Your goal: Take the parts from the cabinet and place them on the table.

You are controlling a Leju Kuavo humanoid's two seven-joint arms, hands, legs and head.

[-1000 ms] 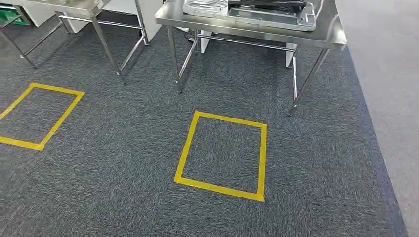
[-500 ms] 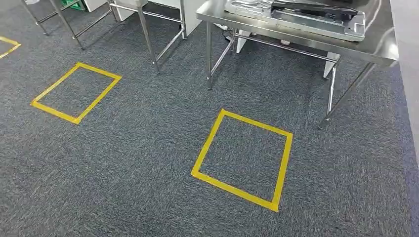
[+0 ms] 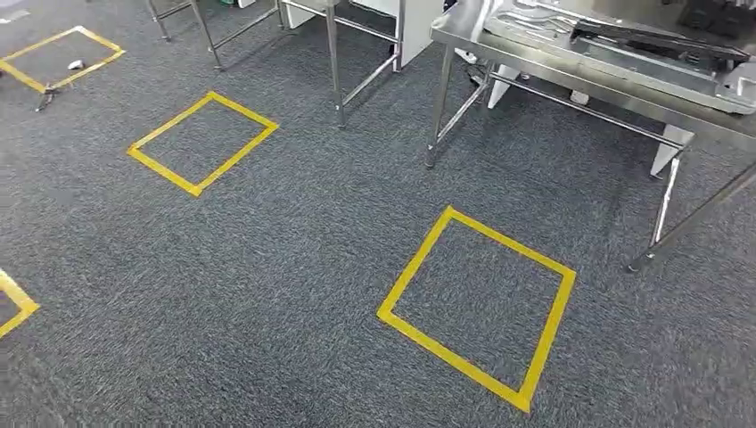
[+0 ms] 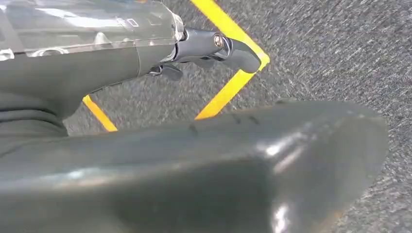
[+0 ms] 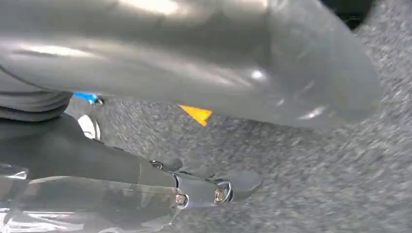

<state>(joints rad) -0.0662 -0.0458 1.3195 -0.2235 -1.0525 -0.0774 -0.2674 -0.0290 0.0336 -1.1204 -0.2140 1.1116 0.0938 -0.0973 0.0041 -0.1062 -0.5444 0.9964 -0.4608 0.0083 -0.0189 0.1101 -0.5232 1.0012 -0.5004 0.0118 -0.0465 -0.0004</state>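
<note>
Left hand [image 4: 214,46] and right hand [image 5: 214,187] over dark grey carpet [image 3: 267,267], empty; finger spread cannot be told.

Shiny steel table [image 3: 571,67], seemingly rough carpet [image 3: 267,267]

Yellow tape squares [image 3: 477,305] mark speckled dark grey carpet [image 3: 267,267]; steel-silver table [image 3: 615,80].
</note>
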